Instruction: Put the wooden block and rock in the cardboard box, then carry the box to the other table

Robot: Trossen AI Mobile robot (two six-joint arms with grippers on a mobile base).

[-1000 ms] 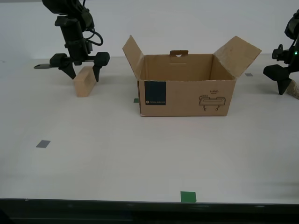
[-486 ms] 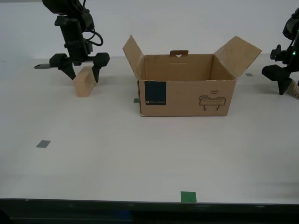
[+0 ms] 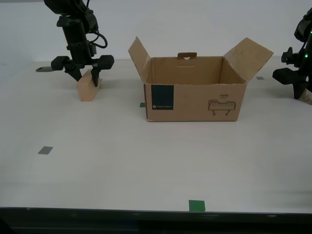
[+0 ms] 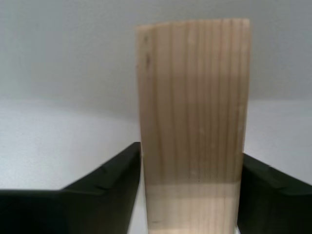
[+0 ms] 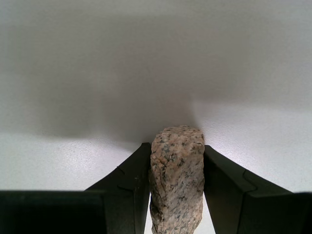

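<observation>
Judging the light tan, smooth rectangular wooden block first: it looks stiff and light, with flat parallel faces that suit a squeeze across its narrow width. My second gripper has its jaws closed in against those 2 side faces near the block's far end, and the block looks to rest on the bench, well to the exterior view's left of the brown corrugated cardboard box.

The rough, lumpy grey-beige speckled rock should be denser and hard, and its uneven skin could shift under the jaws. My first gripper is pinched on its 2 flanks; it sits well to the exterior view's right of the box.

The box stands empty, flaps open; it is light and will flex, so take it by its walls.

Count: 1 block, 1 rock, 1 box, 2 grippers.
</observation>
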